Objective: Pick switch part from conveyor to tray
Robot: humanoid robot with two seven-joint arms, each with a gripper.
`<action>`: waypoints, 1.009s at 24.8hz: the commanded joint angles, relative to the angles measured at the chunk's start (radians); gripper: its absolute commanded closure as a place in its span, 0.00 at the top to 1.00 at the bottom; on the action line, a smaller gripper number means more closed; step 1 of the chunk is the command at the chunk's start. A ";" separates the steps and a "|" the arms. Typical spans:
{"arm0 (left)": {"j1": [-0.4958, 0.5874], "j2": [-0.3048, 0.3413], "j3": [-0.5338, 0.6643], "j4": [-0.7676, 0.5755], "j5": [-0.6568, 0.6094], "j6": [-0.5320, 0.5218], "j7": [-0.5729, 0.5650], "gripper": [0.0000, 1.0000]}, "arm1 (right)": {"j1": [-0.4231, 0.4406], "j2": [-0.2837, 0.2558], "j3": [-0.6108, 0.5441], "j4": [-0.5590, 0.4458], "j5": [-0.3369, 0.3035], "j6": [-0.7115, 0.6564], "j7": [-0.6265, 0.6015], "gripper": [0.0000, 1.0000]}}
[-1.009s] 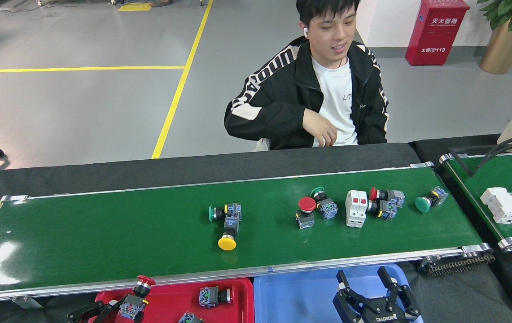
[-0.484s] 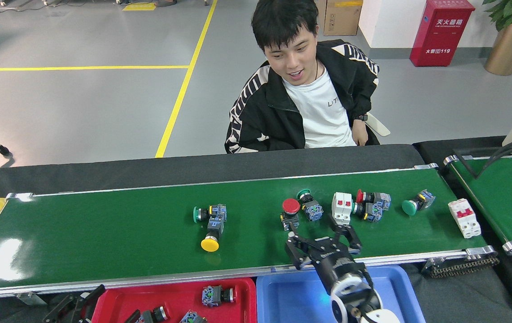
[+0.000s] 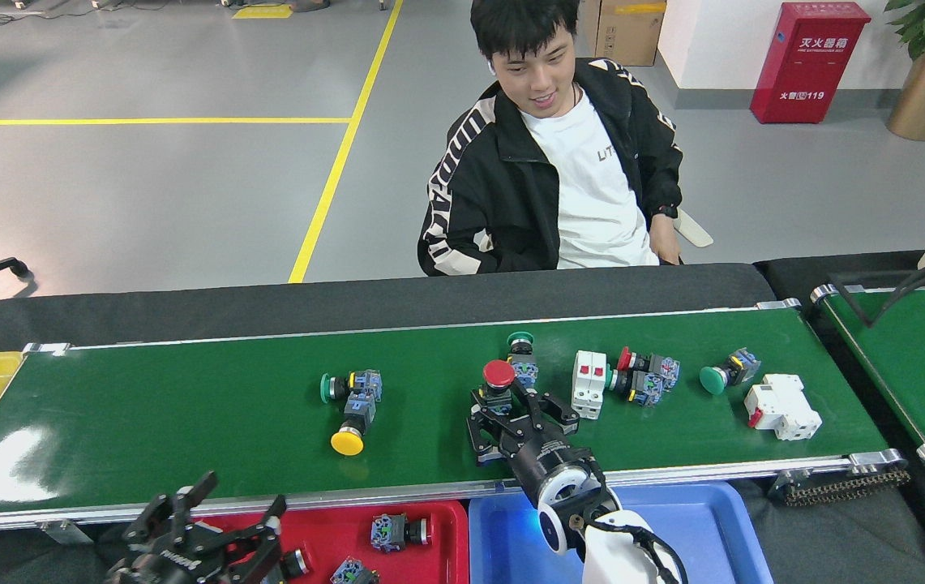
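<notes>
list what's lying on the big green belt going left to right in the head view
green-capped switch with the yellow-capped switch just below it → red mushroom button, where the right gripper is → white breaker → cluster of red and green switches → lone green button → white breaker near the belt's end

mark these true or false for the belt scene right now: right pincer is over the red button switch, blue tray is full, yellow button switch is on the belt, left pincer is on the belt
1. The right pincer is at the red button switch on the conveyor. True.
2. The blue tray is full of parts. False: no parts show in it.
3. The yellow button switch lies on the conveyor. True.
4. The left pincer reaches onto the conveyor. False: it is open by the red tray, below the belt.
</notes>
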 commanded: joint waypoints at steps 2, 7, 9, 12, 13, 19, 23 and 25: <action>-0.079 -0.008 -0.100 0.044 -0.054 0.135 0.004 0.97 | -0.026 0.002 -0.001 -0.014 -0.003 -0.031 -0.008 0.05; -0.200 -0.003 -0.158 0.203 -0.060 0.220 0.007 0.97 | 0.030 -0.030 -0.007 -0.183 -0.072 -0.161 -0.004 0.05; -0.236 0.005 -0.151 0.268 -0.060 0.230 0.013 0.95 | 0.106 -0.102 -0.009 -0.326 -0.106 -0.257 -0.002 0.05; -0.288 0.028 -0.151 0.358 -0.060 0.241 0.029 0.68 | 0.235 -0.188 -0.009 -0.482 -0.175 -0.422 -0.002 0.05; -0.297 0.044 -0.151 0.381 -0.059 0.240 0.032 0.51 | 0.267 -0.202 -0.010 -0.510 -0.187 -0.482 -0.004 0.05; -0.309 0.100 -0.125 0.416 -0.047 0.235 0.076 0.07 | 0.316 -0.147 0.069 -0.499 -0.163 -0.569 0.001 0.81; -0.308 0.101 -0.117 0.415 -0.027 0.233 0.102 0.05 | 0.316 -0.116 0.089 -0.479 -0.158 -0.522 0.079 1.00; -0.299 0.103 -0.117 0.410 -0.001 0.230 0.104 0.05 | 0.315 -0.118 0.083 -0.479 -0.161 -0.522 0.084 1.00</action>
